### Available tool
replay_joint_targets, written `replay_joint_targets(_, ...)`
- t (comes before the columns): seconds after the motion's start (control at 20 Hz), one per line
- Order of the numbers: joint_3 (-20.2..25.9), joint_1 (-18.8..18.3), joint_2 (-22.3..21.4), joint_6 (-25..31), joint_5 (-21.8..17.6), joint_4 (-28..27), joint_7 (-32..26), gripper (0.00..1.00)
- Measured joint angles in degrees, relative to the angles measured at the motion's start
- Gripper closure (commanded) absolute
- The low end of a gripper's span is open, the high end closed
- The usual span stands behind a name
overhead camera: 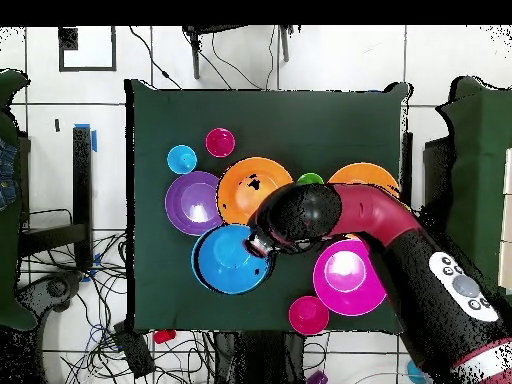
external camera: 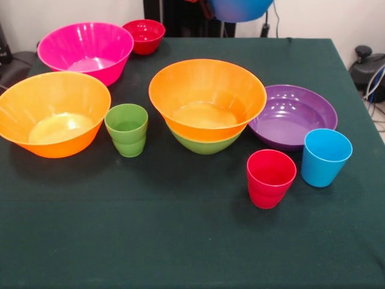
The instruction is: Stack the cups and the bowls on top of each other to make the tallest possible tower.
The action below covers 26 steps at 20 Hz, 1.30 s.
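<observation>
**A:** Where do you stand? The blue bowl (overhead camera: 232, 259) hangs from your gripper (overhead camera: 262, 243), lifted clear of the table; from the front only its underside shows at the top edge. The jaws appear clamped on its rim, though how wide they sit is hidden.

**B:** And the tower (external camera: 206, 108)?

**A:** Mid-table: an orange bowl nested in a green bowl (external camera: 205, 143). Seen from above, it lies at about one o'clock from the bowl you carry, just beside it, with the purple bowl (overhead camera: 192, 202) at eleven.

**B:** How should you place it?

**A:** My advice: bring the blue bowl level over the orange rim, centre it, then lower slowly before letting go. Released off-centre, it would likely tilt. The spare orange bowl (external camera: 53, 113), pink bowl (external camera: 86, 50) and red cup (external camera: 270, 177) sit well apart, so your path looks free.
</observation>
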Motion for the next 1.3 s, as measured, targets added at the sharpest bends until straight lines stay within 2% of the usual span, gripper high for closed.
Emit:
replay_joint_targets(0.3,0.0,1.4,1.2,-0.7,-0.1,-2.4,0.0,1.00)
replay_joint_targets(0.6,-0.1,2.1,3.7,-4.0,-1.2,-6.2,0.0,1.00)
replay_joint_targets(1.3,-0.6,4.7,11.1,-5.0,-3.3,-18.8,0.0,1.00)
